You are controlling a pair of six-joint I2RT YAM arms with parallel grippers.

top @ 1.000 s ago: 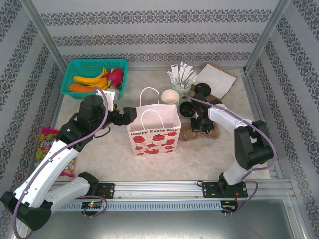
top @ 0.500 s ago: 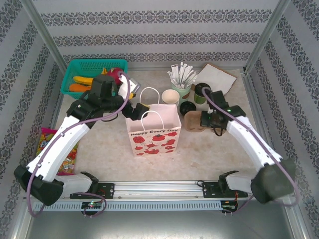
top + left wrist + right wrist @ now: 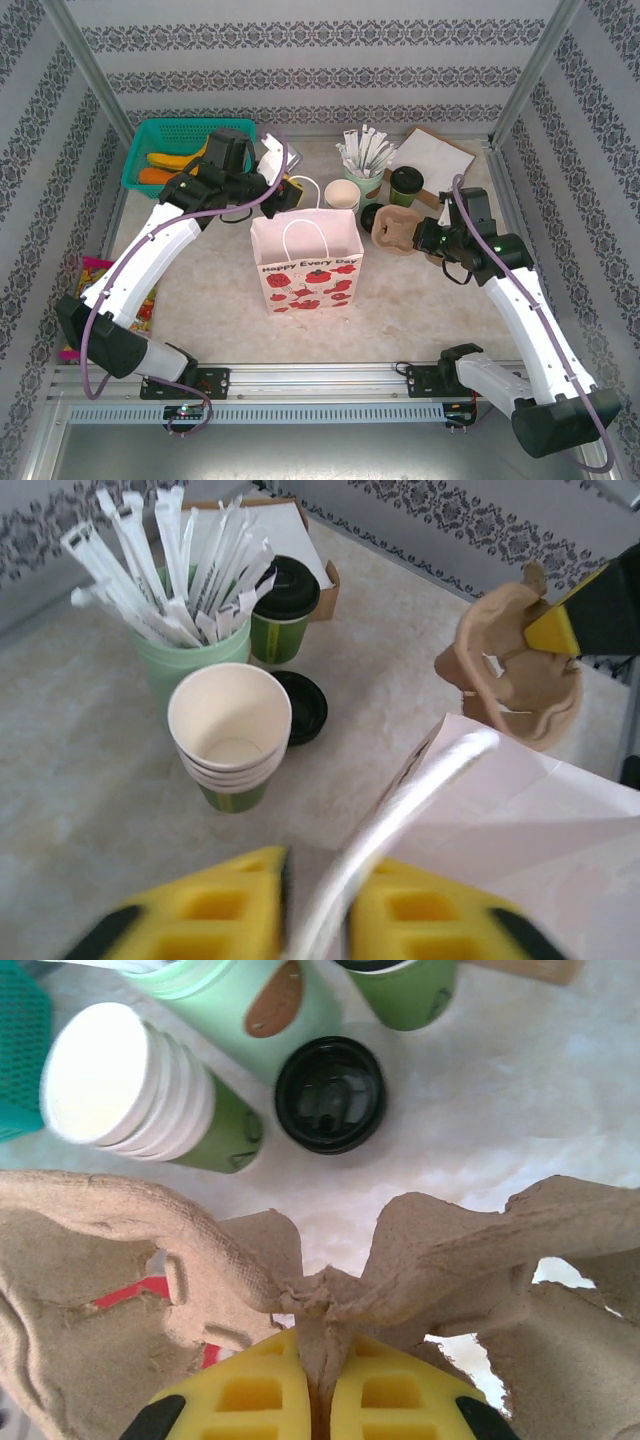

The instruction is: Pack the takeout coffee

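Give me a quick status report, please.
Left gripper shut on bag handle. Right gripper shut on cup carrier. Lidded coffee upright beside stick cup, untouched. Loose lid nearby.

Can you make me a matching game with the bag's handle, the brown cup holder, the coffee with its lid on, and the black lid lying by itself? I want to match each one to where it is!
Things:
1. bag handle
2. cardboard cup carrier
3. takeout coffee
4. loose black lid

Places:
A. lying flat on the table beside the stack of empty cups
B. pinched in the shut left gripper
C. standing upright next to the cup of sticks
D. clamped in the shut right gripper

Pairs: 1-B, 2-D, 3-C, 4-A
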